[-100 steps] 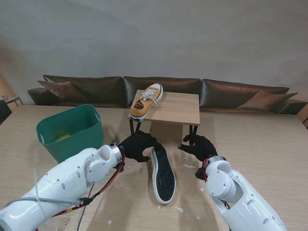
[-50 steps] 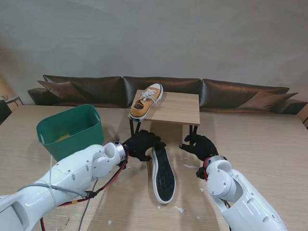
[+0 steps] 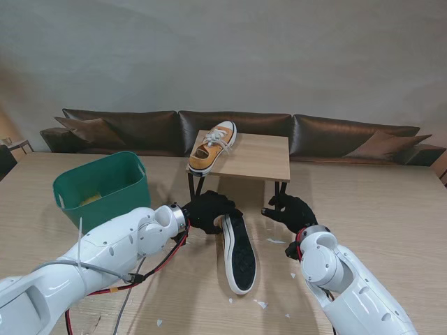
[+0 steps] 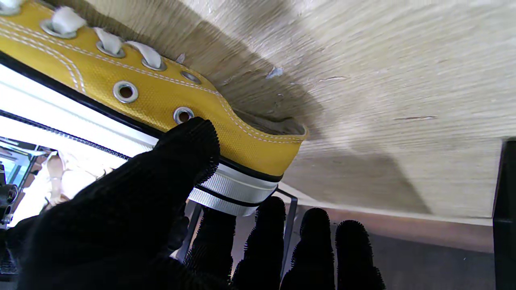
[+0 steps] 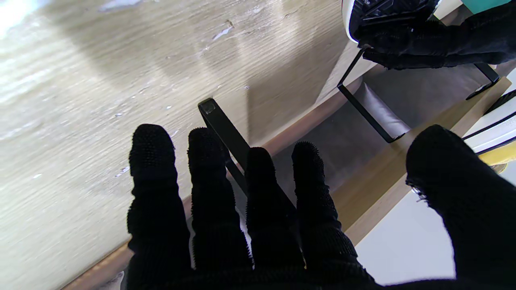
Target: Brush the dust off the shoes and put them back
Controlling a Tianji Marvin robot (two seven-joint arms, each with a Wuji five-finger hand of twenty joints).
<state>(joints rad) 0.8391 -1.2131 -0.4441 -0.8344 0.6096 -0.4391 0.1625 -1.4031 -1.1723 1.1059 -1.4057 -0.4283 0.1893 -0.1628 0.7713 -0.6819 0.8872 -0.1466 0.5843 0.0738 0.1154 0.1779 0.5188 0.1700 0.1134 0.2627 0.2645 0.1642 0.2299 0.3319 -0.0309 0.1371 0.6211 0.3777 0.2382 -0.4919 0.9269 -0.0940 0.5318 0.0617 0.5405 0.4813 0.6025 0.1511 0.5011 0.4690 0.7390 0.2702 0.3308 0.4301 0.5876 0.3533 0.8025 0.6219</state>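
Observation:
A yellow canvas shoe [image 3: 239, 258] lies upside down on the table, black sole facing up, toe toward me. My left hand [image 3: 206, 209] is open at its heel end. The left wrist view shows the thumb [image 4: 189, 149] pressed on the yellow upper [image 4: 161, 92] and the other fingers held straight below the white heel band. The matching shoe [image 3: 211, 146] stands upright on the left part of a small wooden shelf [image 3: 258, 157]. My right hand [image 3: 288, 209] hovers open beside the shelf's right black leg [image 5: 219, 121], holding nothing.
A green basket [image 3: 105, 188] stands at the left of the table. Small white scraps [image 3: 262, 303] lie scattered on the tabletop near me. A dark sofa [image 3: 335, 136] runs along the far edge. No brush can be made out.
My left forearm has pushed forward and the hand has stayed open at the heel. The shoe's heel end has shifted slightly to the right. The right hand has barely moved.

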